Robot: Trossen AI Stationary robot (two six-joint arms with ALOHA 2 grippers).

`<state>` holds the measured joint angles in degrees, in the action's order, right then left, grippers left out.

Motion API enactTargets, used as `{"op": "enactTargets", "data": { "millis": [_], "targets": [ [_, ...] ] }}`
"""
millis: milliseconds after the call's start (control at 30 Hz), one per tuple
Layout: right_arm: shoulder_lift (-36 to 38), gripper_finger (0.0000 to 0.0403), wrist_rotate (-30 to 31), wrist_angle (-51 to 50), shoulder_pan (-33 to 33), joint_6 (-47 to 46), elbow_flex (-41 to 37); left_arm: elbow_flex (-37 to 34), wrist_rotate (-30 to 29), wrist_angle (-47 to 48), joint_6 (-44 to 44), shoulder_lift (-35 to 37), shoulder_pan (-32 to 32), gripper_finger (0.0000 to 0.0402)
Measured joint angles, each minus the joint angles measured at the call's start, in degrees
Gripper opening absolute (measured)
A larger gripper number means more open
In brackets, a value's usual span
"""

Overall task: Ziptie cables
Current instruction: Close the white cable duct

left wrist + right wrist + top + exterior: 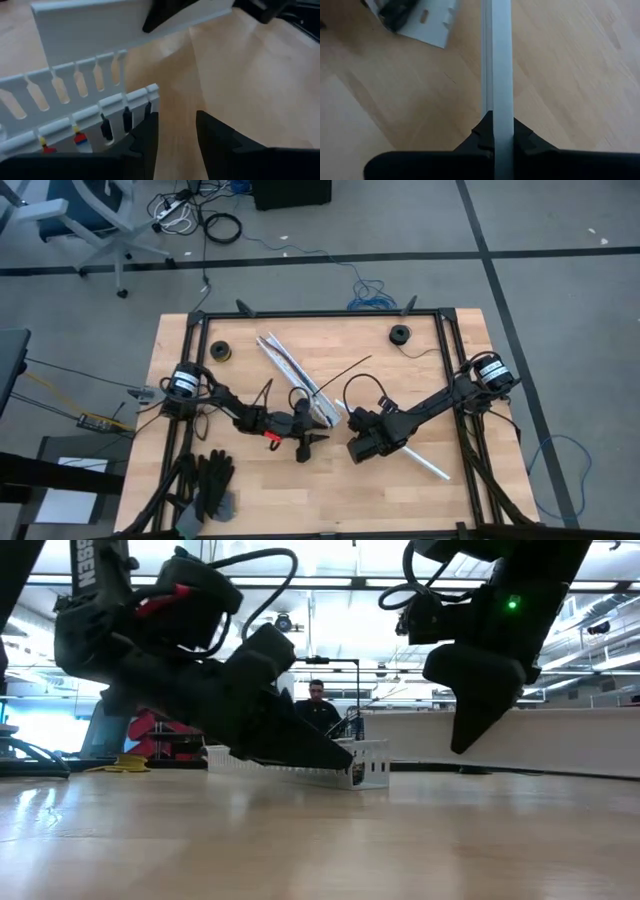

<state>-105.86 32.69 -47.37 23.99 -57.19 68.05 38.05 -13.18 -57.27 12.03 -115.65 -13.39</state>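
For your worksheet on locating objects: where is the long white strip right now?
High view: the long white strip lies right of centre, shut in the right gripper, near the slotted channel.

The surface (pixel 420 390) is pale wood in plank stripes, framed in black; the slotted channel (pixel 80 95) is white; the cables (pixel 77 142) show red, yellow, blue and black ends; both arms are black; a red mark (pixel 270 437) sits on the left arm.

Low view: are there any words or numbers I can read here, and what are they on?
"SSEN": white letters running sideways on the dark robot arm, at the picture's top left. The start of the word is cut off by the edge.
No other words, numbers or signs can be read in this view.
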Motion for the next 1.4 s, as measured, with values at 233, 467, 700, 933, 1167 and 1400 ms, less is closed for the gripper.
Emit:
{"op": "enactTargets", "data": {
  "millis": [233, 467, 700, 933, 1167, 1400],
  "targets": [
    [0.0, 0.0017, -0.38, 0.01, -0.16, -0.39, 0.0, 0.08, -0.02, 0.5, 0.08, -0.05, 0.42, 0.0107],
    [0.07, 0.0005, 2.97, -4.06, -0.39, -9.2, -5.32, 0.04, -0.01, 1.77, 0.17, -0.05, 0.39, 0.0107],
    [0.34, 0.0008, 0.21, 1.67, -1.27, -16.24, -12.64, 0.03, -0.01, 2.59, 0.22, -0.03, 0.39, 0.0107],
    [0.1, 0.0036, 2.33, 16.81, 0.49, -5.55, -10.31, 0.02, -0.03, 3.29, 0.44, -0.03, 0.53, 0.0106],
    [0.08, 0.0099, -1.42, 17.74, -1.49, -3.52, -9.86, 0.02, -0.03, 3.65, 0.65, -0.03, 0.53, 0.0106],
    [0.76, 0.0147, -0.79, 13.58, -1.82, -3.61, -9.86, 0.02, -0.03, 4.86, 1.13, -0.03, 0.53, 0.0106]
  ]
}}
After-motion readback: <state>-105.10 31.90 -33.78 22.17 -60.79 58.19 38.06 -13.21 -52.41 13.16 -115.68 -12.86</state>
